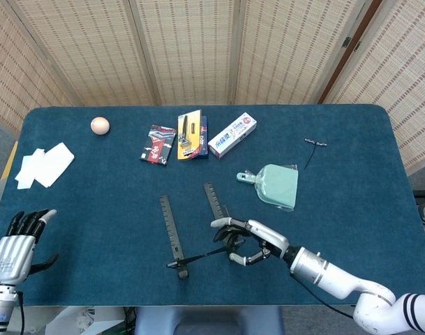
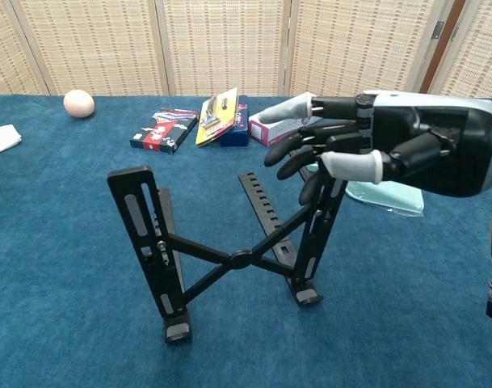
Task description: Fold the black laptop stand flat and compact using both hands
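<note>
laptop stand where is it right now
The laptop stand stands at the table's near-centre in the head view, in front of the green pouch. The right hand grips the top of its right-side leg, while the left hand hovers far off.

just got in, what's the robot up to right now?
It is folding a black metal laptop stand on the blue cloth table. The right hand grips the top of the stand's right upright; the stand is upright on its feet, cross-braces still spread, not yet flat. The left hand sits open at the table's near left corner, touching nothing. A cream egg and small packaged items lie along the far edge.
</note>
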Robot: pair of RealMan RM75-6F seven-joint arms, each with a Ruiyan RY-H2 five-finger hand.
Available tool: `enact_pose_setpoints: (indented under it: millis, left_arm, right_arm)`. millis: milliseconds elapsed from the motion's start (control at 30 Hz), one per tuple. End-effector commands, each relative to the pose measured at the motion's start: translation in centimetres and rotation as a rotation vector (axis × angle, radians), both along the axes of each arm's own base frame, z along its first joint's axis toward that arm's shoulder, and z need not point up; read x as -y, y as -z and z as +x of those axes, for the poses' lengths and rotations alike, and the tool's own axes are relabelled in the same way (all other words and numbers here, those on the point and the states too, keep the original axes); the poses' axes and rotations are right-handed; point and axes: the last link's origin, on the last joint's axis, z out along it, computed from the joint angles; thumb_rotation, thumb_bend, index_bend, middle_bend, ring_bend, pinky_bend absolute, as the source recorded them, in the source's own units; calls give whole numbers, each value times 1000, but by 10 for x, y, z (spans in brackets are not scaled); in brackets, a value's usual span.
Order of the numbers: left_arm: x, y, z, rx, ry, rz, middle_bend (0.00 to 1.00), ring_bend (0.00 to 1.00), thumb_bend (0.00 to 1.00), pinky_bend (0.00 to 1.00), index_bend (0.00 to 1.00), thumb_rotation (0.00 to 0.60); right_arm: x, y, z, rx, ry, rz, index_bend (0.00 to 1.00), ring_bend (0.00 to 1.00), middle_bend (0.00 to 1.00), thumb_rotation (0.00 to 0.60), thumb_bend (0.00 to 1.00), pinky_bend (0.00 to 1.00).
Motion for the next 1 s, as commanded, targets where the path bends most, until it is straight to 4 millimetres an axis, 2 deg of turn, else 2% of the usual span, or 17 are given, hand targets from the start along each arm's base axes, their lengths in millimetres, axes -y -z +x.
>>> enact_pose_setpoints:
  millis: [33,200,467,733,1000]
  left_arm:
    - [-1,0,1,0,3,-2,137,110,173,33,122,600]
    - [-1,1,0,-2,3,-6,137,110,173,33,121,600]
    - [-1,1,2,2,13,-4,137,110,173,33,122,600]
    - [3,-3,0,0,1,7,137,110,173,33,122,600]
    - [5,-4,-1,-2,-6,9,137,110,173,33,121,600]
  right_arm:
    - [-9,-5,-5,-9,6,-3,212,274,343,600,293,366]
    - [-13,-9,-10,-19,13,-21,212,263,337,600,293,359]
    - [2,-1,-6,-44,1,-49,212,253,317,600,282,304]
    - [13,17,-1,-75,-31,-31,206,232,295,600,110,229]
    - [11,23,-3,-56,-11,-5,187,222,289,600,78,223]
